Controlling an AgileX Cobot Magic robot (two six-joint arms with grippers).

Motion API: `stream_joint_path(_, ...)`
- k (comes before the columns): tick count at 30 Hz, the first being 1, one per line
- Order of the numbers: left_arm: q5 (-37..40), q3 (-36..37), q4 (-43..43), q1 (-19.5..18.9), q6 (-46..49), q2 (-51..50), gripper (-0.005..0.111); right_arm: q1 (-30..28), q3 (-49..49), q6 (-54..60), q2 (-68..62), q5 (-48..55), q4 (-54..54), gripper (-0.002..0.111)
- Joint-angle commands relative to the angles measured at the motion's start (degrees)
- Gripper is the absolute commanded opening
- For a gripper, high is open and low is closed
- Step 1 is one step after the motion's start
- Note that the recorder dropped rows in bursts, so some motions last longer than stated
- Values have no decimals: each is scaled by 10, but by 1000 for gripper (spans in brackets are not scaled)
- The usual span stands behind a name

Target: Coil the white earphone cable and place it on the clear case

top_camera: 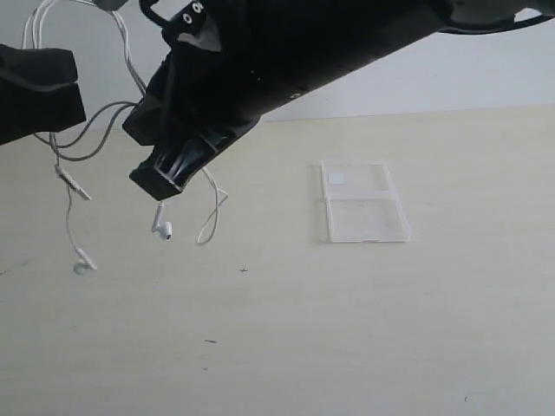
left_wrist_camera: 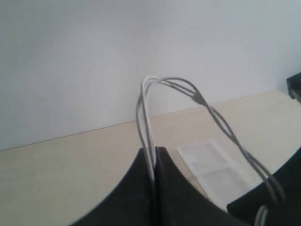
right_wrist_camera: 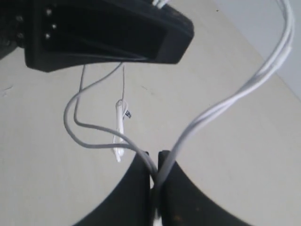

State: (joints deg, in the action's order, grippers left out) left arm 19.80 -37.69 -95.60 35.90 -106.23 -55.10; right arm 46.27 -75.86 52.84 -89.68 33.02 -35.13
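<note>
The white earphone cable has a smooth, pale sheath, rubbery in look; earbuds are glossy white plastic. The clear case is transparent plastic, smooth, with a faint sheen. The table shows a pale wood-grain top, matt — left gripper and right gripper matt black.

Both held aloft: left end effector and right end effector pinch the white earphone cable; right arm reaches across leftward.

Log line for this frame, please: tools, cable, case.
left tool: shut on white earphone cable | right tool: shut on cable | cable: held in air, earbuds dangling | clear case: open flat, no cable on it
</note>
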Motion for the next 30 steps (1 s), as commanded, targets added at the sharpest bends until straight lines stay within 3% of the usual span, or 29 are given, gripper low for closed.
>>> stream_joint_path(1,-1,-2,-16,0,-3,18,0,-2,1,0,-17,0,-38,0)
stream_joint_path(10,-33,-50,-16,0,-2,28,0,-2,1,190,-62,-5,-279,0)
stream_joint_path(21,-37,-51,-16,0,-2,33,0,-2,1,201,-63,-36,-325,1)
stream_joint_path(30,-36,-51,-32,0,0,34,0,-2,1,222,-63,-11,-325,25)
